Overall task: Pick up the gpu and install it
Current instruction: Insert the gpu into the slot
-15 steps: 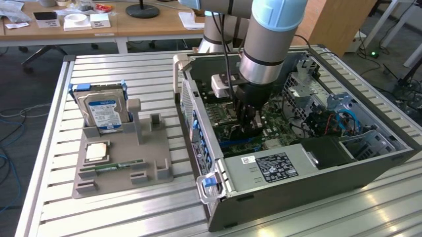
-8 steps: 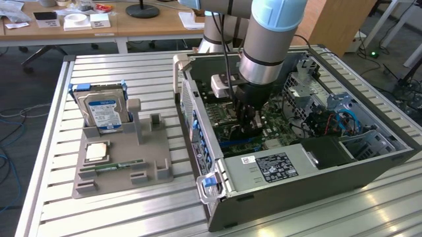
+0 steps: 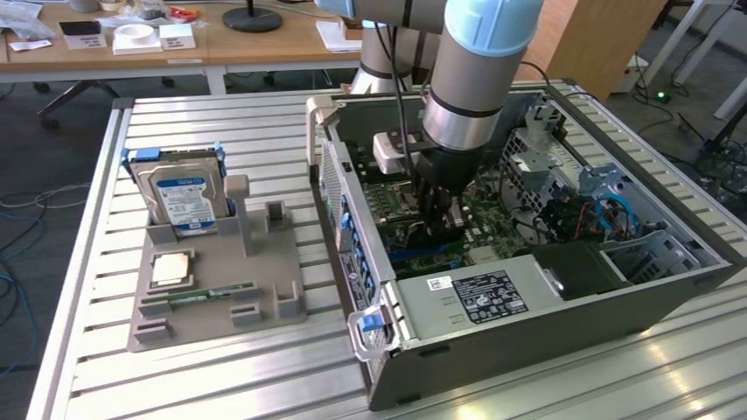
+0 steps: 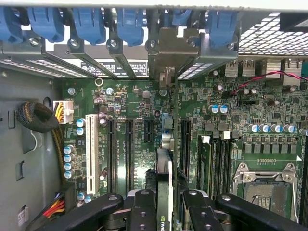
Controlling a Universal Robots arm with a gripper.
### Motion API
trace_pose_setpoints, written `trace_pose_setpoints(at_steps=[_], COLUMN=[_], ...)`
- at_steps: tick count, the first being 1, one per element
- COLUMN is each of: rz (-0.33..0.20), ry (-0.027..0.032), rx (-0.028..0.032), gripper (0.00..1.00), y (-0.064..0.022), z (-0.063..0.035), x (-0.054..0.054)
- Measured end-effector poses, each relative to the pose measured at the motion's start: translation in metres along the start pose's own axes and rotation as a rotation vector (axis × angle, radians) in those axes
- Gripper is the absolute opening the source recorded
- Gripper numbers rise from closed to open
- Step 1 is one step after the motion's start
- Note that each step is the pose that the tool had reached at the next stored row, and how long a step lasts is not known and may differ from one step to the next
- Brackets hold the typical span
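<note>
Gripper [image 4: 166,208] is clamped on the gpu [image 4: 163,174], one finger on each flat face. The card stands on edge between the fingers and runs straight out ahead of them, toward the back wall of the computer case [image 3: 561,302]. In the exterior view the gripper [image 3: 438,210] is down inside the open case, right over the motherboard [image 4: 130,96]. The long black slots [image 4: 130,149] sit directly under the card and just off to either side of it. I can't tell whether the card's lower edge is touching a slot or hanging just above one.

How I'd expect it to handle: light, thin and stiff, so weight shouldn't be an issue. It's fragile though. The faces carry small parts and the contact edge underneath wouldn't like being scraped or pushed in crooked. Smooth flat faces can also slip or pivot in a pinch grip. So a hold near the top edge around mid-length, like here, looks sensible to me, since it keeps the card square and the connector edge free. The pale bracket end [image 4: 167,50], farthest from the fingers, sits up by the blue latches [image 4: 130,19].

Well off to the gripper's side, outside the case, the hard drive [image 3: 185,197] and the RAM stick [image 3: 198,295] sit in a gray holder [image 3: 275,262].
</note>
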State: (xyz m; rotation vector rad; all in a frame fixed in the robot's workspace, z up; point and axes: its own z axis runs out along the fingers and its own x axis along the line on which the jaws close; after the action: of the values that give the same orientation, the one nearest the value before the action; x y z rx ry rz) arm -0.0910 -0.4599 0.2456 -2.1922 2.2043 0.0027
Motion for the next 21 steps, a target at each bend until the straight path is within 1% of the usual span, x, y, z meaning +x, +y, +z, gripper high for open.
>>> trace_pose_setpoints(at_steps=[14, 17, 21], rz=[0.000, 0.000, 0.000], ry=[-0.0004, -0.0049, -0.0062], rx=[0.0002, 0.0002, 0.0004], gripper=[0.26, 0.26, 0.26], y=[0.0000, 0.0001, 0.0000], z=[0.0001, 0.0000, -0.0006], x=[0.0000, 0.0002, 0.0002])
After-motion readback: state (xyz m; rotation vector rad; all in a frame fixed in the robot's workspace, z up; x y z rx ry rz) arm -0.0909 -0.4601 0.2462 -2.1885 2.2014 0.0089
